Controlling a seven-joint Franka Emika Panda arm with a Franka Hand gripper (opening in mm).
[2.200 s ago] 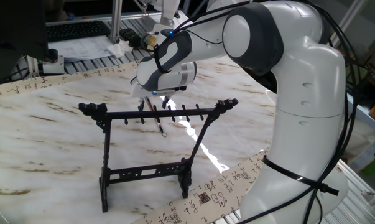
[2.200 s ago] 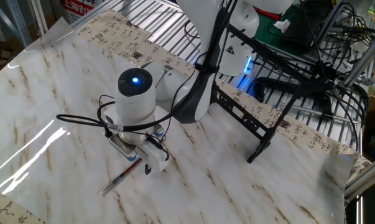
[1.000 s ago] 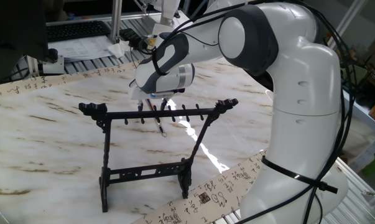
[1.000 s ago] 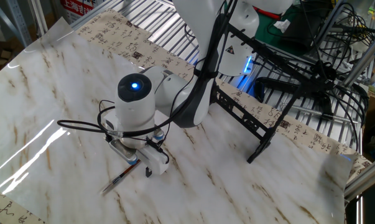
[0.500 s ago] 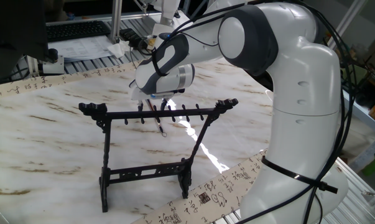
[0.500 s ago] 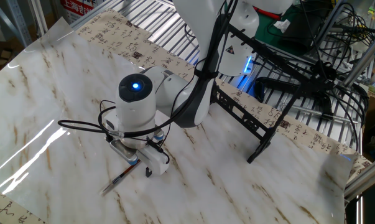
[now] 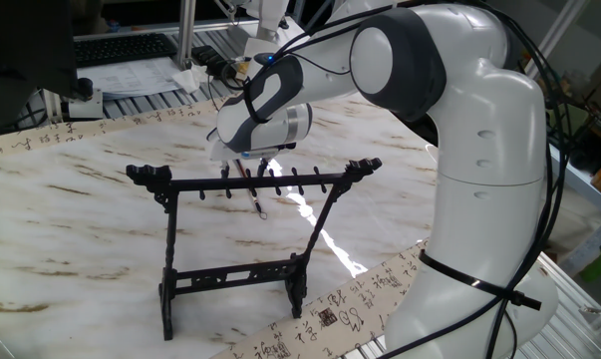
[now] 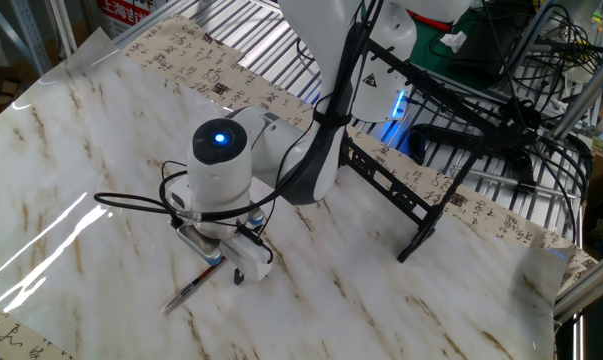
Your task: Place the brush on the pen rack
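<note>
The brush (image 8: 189,291) lies flat on the marble table, thin and dark; in one fixed view the brush (image 7: 253,196) shows behind the rack's top bar, its small loop pointing toward the front. My gripper (image 8: 222,254) sits low over the brush's end, fingers spread either side of it, open. In one fixed view the gripper (image 7: 247,160) is partly hidden behind the rack's bar. The pen rack (image 7: 250,183) stands upright nearer the front, black with pegs and curled ends; the pen rack (image 8: 396,188) appears behind the arm in the other fixed view.
Calligraphy-printed paper strips (image 8: 236,90) border the marble table (image 8: 71,150). A keyboard (image 7: 126,47) and cables lie beyond the far edge. The robot's large white base (image 7: 479,199) stands at the right of the table.
The gripper has settled slightly lower over the brush's end since the earliest frames. The brush and rack have not moved.
</note>
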